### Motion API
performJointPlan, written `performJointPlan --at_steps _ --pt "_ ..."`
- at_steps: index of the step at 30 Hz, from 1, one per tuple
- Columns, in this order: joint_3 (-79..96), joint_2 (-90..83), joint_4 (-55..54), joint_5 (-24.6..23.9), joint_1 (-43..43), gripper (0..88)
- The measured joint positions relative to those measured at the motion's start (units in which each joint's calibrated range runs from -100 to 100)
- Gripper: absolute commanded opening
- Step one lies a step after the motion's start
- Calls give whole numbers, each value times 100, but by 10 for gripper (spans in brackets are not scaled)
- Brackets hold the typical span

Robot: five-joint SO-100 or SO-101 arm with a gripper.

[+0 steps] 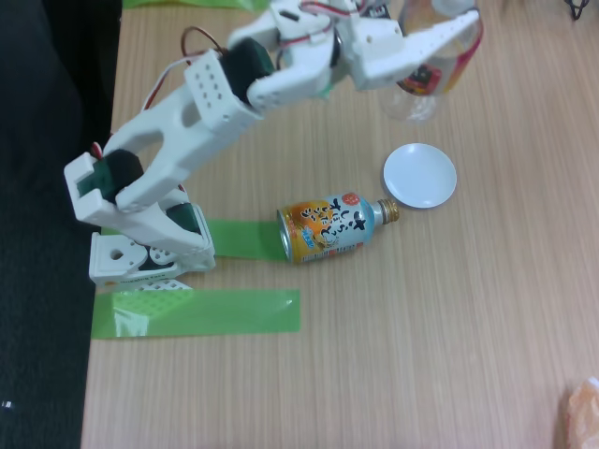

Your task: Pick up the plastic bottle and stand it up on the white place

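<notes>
The hand [447, 36] sits at the upper right of the fixed view, its white fingers pinching the plastic bottle [426, 89] near the top edge of the picture. The bottle is clear, with a red, black and yellow label partly visible behind one finger. Its upper part is cut off by the frame edge, and its rounded end shows below the hand, towards the viewer. It appears roughly upright or slightly tilted; the exact angle cannot be told, but its lower end is clear of the worktop [449, 337].

The white place [419, 175], a small round plate, lies empty on the worktop just below the bottle in the picture, slightly towards the viewer and close by. In my judgement, the coming move is a short carry towards the viewer, then a lowering of the bottle with its long axis vertical onto the plate.

An orange and light-blue bottle-can [332, 227] lies on its side near the plate, its gold cap pointing towards it. It could be knocked during the descent. Green tape strips [201, 311] mark the pale wood worktop near the arm's base.
</notes>
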Motion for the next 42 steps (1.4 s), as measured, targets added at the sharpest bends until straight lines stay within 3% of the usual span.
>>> performJointPlan --at_steps 5,21,31,42 --pt "1085 -8 -1071 0 321 162" --pt "3163 -25 -2982 152 583 162" --pt "3416 -59 -3288 505 403 162" --pt "3696 -59 -3305 547 254 162"
